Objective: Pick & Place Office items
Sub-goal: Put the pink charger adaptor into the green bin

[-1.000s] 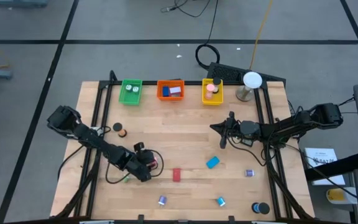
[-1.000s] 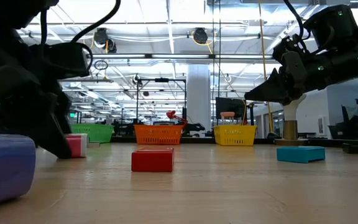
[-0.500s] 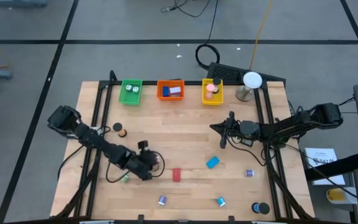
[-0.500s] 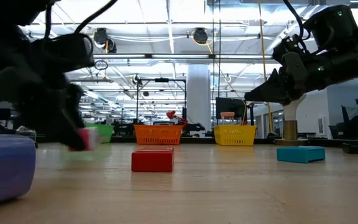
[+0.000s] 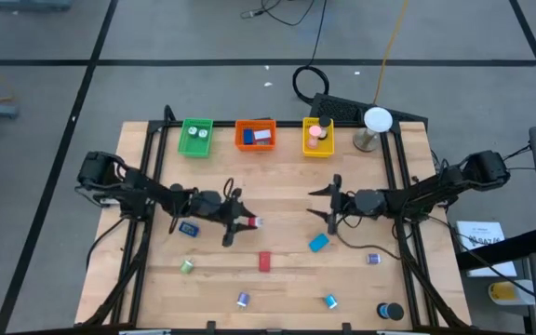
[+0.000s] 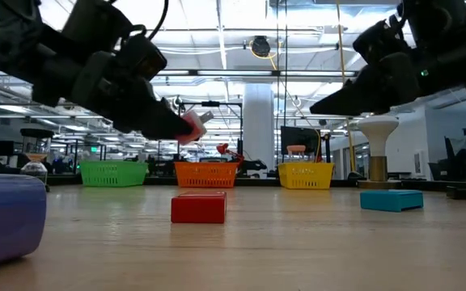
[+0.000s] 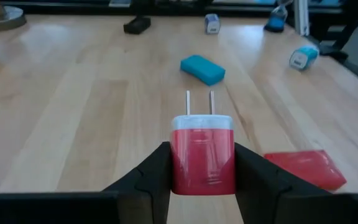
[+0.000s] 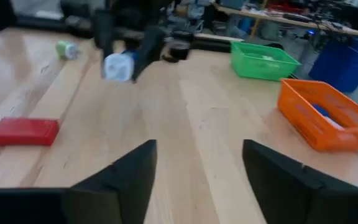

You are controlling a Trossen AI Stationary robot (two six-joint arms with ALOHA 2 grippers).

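Table [image 5: 277, 186] with green tray [image 5: 195, 138], orange tray [image 5: 255, 135], yellow tray [image 5: 317, 137] along its far edge; right gripper [image 5: 328, 204] hovers mid-table, fingers wide, empty; left gripper [image 5: 245, 221] clamps a red plug [image 7: 202, 152] above the table, red block [image 5: 264, 261] near.

Left gripper [image 5: 243, 223] is holding a plug [image 7: 202, 152] above the table [image 5: 277, 186]; a block [image 7: 303, 169] is lying just beside it.
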